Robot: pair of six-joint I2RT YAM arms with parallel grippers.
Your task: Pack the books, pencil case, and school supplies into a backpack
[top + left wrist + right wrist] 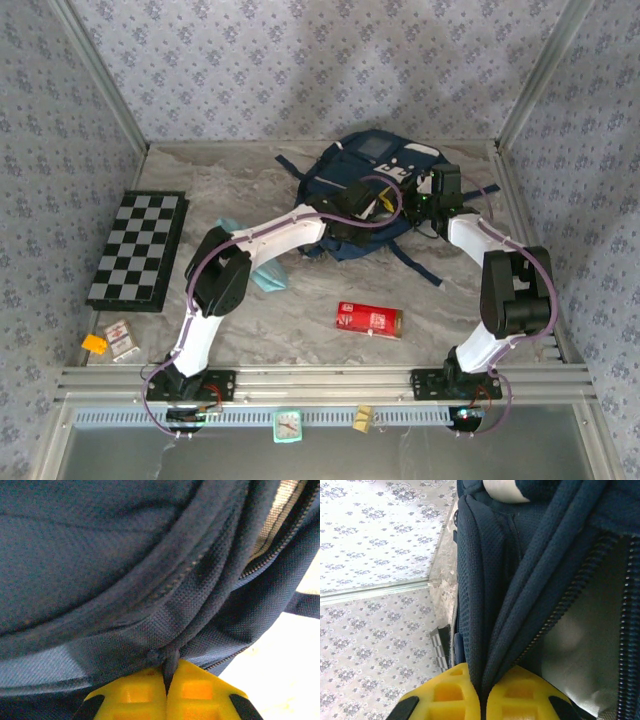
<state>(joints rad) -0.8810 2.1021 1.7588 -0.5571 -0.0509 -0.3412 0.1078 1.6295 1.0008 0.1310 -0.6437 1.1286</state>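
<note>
The navy backpack (372, 160) lies at the back middle of the table. My left gripper (381, 206) reaches its near edge and is shut on a small dark fabric tab by the zip seam of the backpack (100, 555). In the left wrist view my left gripper (167, 674) has its yellow fingers pressed together. My right gripper (482, 682) is shut on the backpack's (490, 555) opening edge, beside the zip. The red school supplies box (368, 319) lies on the table in front. The pale blue cloth is partly hidden under the left arm. The books are hidden.
A chessboard (138, 250) lies at the left. A small orange piece (94, 343) and a small card box (122, 340) sit at the near left corner. Loose backpack straps (418, 266) trail toward the right arm. Walls close the back and both sides.
</note>
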